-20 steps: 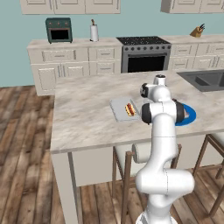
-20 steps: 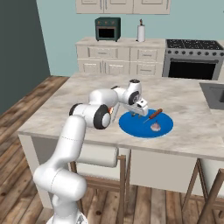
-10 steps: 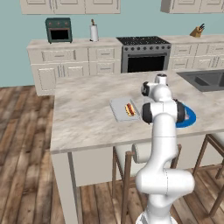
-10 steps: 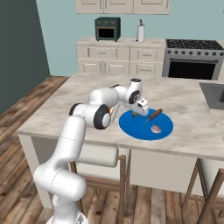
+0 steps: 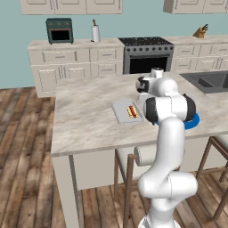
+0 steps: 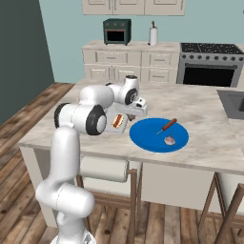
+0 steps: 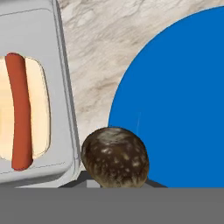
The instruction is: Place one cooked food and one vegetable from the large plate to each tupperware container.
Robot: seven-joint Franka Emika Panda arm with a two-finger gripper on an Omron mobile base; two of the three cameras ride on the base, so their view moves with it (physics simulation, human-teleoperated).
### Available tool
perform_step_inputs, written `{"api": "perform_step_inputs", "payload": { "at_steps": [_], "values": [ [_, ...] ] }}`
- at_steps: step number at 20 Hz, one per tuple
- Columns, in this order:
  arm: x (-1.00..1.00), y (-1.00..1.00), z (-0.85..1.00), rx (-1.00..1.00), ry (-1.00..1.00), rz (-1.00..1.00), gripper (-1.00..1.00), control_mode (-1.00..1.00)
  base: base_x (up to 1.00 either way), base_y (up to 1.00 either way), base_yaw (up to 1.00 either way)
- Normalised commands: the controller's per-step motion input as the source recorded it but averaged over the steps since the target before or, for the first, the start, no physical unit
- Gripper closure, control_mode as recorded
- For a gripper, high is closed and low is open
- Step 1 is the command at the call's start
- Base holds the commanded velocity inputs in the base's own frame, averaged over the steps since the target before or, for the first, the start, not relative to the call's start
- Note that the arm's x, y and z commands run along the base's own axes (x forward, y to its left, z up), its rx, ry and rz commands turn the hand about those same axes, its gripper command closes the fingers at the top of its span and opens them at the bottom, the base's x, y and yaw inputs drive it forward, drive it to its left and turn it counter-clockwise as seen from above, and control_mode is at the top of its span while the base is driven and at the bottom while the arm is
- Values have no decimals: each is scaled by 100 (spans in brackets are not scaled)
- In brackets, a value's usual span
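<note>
Mushroom grabbed off the plate

Gripper (image 7: 114,181) now pinched shut on mushroom (image 7: 115,156) (was spread a sec ago), so veg is ready for hot-dog tray (image 7: 61,87), left of blue plate (image 7: 183,100).

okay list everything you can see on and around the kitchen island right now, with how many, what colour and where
large plate: one, bright blue, on the island beside the tray
tupperware container: one, pale grey, left of the plate in the left base view
hot dog: one, red sausage in pale bun, inside the tray
mushroom: one, dark brown speckled, at the fingertips by the plate's edge
sausage-like item: one, reddish brown, on the plate
pale lump: one, greyish, on the plate
stove: one, dark, back wall
sink: one, dark, island's far end
gripper: one, shut on the mushroom
</note>
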Motion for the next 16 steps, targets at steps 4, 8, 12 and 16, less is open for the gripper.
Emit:
{"api": "perform_step_inputs", "payload": {
  "at_steps": [4, 8, 12, 16],
  "values": [
    [-12, 100, 30, 0, 0, 23, 100, -100, 0, 0, 0],
    [25, 100, 32, 0, 6, 3, 100, -100, 0, 0, 0],
    [49, 33, 10, 0, 6, -8, 100, -100, 0, 0, 0],
    [58, 33, -30, 0, 0, -7, 100, -100, 0, 0, 0]
  ]
}}
